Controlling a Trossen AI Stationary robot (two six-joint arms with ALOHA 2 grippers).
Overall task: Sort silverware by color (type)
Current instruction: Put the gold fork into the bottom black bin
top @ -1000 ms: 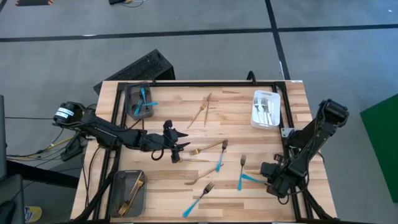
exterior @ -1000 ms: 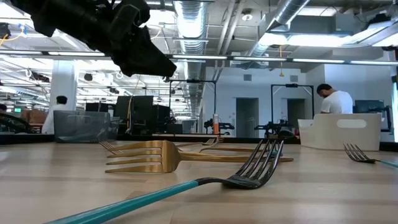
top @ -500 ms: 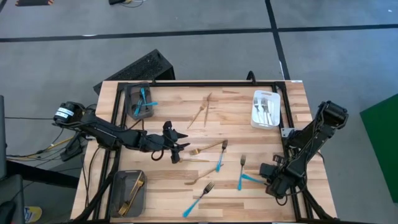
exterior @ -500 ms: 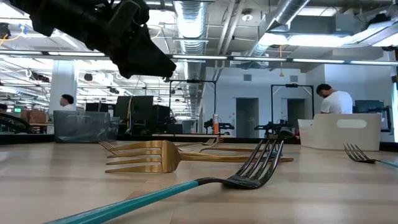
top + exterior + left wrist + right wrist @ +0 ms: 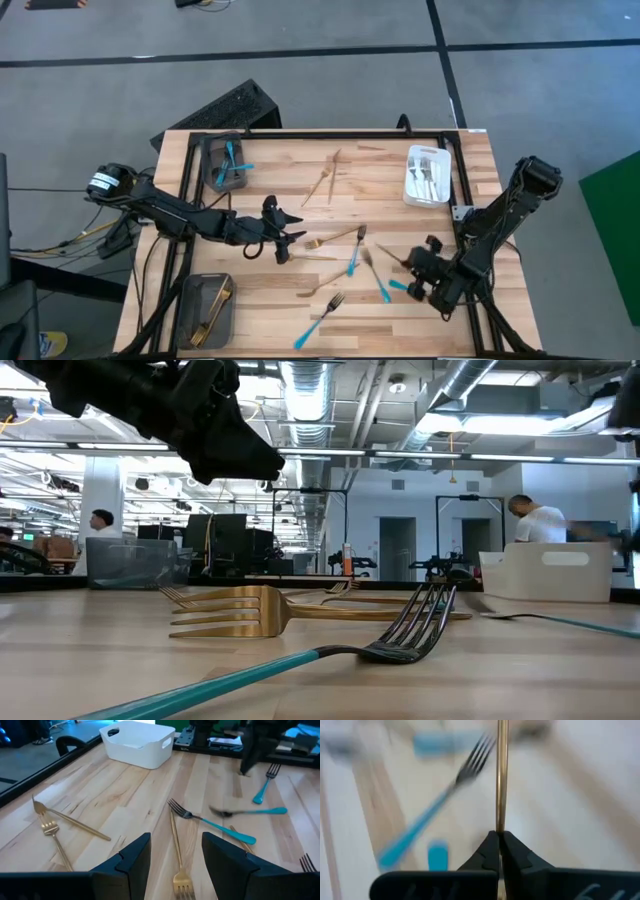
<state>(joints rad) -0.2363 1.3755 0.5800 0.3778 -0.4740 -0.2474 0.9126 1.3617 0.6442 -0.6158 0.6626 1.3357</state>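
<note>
From above: the left gripper (image 5: 290, 240) hangs mid-table and the right gripper (image 5: 413, 262) sits low, with a blue fork (image 5: 376, 277) just beside it. Three blue forks lie loose, plus a blue stub by that gripper. There are two grey trays (image 5: 207, 150) and one white tray (image 5: 412, 190).

Low view: only a gold fork (image 5: 240, 615) and one blue fork (image 5: 400, 630) show up close.

Left wrist: this gripper's fingers (image 5: 135, 855) are spread wide and hold nothing, with a gold fork (image 5: 178, 880) lying between them. Ahead are three gold pieces and four blue forks.

Right wrist: what no other view shows, fingers (image 5: 487, 850) pinched tight on a thin gold utensil (image 5: 502, 780), with a blue fork (image 5: 435, 815) just beyond.
</note>
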